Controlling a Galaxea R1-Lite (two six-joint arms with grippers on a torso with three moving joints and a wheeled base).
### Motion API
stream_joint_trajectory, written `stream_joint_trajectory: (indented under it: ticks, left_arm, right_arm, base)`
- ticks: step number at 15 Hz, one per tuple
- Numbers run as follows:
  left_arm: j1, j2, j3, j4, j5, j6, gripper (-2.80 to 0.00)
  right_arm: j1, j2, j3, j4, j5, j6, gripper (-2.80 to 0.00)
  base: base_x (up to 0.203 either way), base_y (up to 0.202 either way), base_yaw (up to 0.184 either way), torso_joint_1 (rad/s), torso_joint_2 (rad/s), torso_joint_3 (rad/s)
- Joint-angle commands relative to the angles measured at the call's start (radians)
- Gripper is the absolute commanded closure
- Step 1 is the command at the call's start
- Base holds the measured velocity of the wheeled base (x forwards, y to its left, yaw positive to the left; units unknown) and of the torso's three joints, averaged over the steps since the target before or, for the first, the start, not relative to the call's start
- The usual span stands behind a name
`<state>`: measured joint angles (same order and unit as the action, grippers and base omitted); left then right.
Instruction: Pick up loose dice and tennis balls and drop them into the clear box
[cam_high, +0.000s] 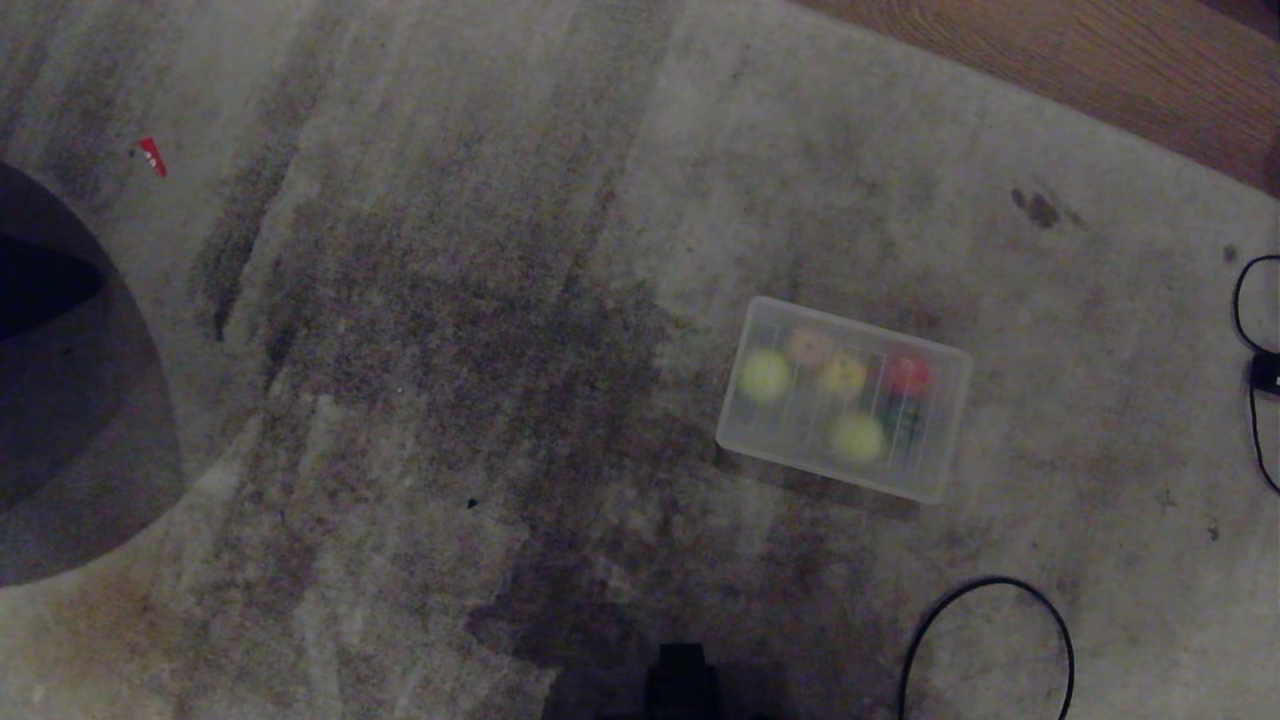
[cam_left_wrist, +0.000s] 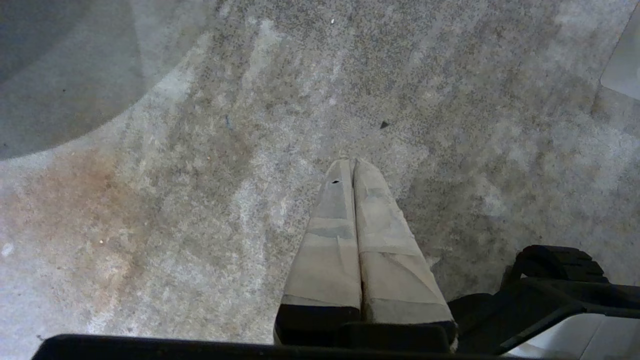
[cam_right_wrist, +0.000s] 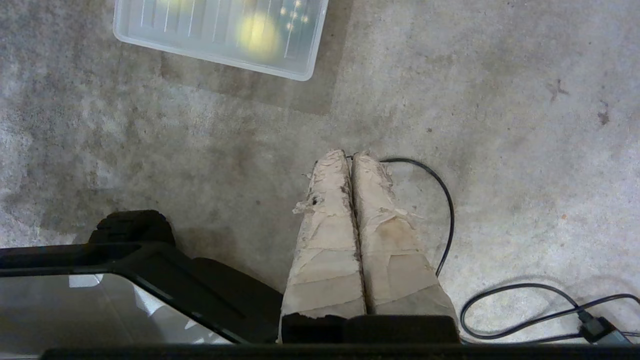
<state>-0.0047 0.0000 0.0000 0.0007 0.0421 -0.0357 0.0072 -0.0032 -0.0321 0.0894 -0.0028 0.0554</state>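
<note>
Head view is dim and soft, so the contents of the clear box (cam_high: 944, 420) are hard to make out: the pips on the cubes cannot be read, and a red and dark green item at its right end is only a blur. The box is a shallow, translucent, colourless bin with rounded corners, lying on the stained grey carpet (cam_high: 450, 350) to the right of centre, near the wood floor (cam_high: 1100, 70). Inside it show two fuzzy yellow-green tennis balls (cam_high: 765, 375), one at the left end and one (cam_high: 856, 437) along the near wall, and two paler rounded shapes that look like the dice, an orange-tinged one (cam_high: 810, 346) and a yellowish one (cam_high: 843, 376) touching it. Neither arm appears in the head view. In the right wrist view the box is cut off by the frame edge, with one ball glowing through its ribbed wall, and the right gripper (cam_right_wrist: 350, 156) hangs above bare carpet with its taped fingers pressed together, holding nothing, over a black cable (cam_right_wrist: 440, 190). The left gripper (cam_left_wrist: 352, 162) likewise has its fingers together, empty, above the carpet.
</note>
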Motion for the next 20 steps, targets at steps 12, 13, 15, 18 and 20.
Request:
stream_joint_trajectory:
  ticks: [12,13,15,18,20]
  left_arm:
    - [0.0,0.002,0.002,-0.001,0.001,-0.009,0.0]
    - [0.0,0.002,0.002,0.001,0.001,-0.01,0.0]
    - [0.0,0.002,0.002,-0.001,0.002,-0.013,0.0]
    - [0.0,0.002,0.002,-0.001,0.002,-0.011,0.0]
    - [0.0,0.002,0.002,0.001,0.001,-0.01,0.0]
  right_arm:
    - [0.0,0.003,0.0,0.001,0.0,0.001,0.0]
    - [0.0,0.003,0.0,0.001,0.0,0.001,0.0]
    - [0.0,0.003,0.0,0.001,0.0,0.001,0.0]
    - [0.0,0.003,0.0,0.001,0.0,0.0,0.0]
    - [0.0,0.003,0.0,0.001,0.0,0.0,0.0]
  base:
    - [0.0,0.0,0.0,0.002,0.0,0.142]
    - [0.0,0.0,0.0,0.003,0.0,0.194]
    - [0.0,0.0,0.0,0.006,0.01,0.202]
    - [0.0,0.0,0.0,0.002,0.0,0.207]
    - [0.0,0.0,0.0,0.001,0.0,0.201]
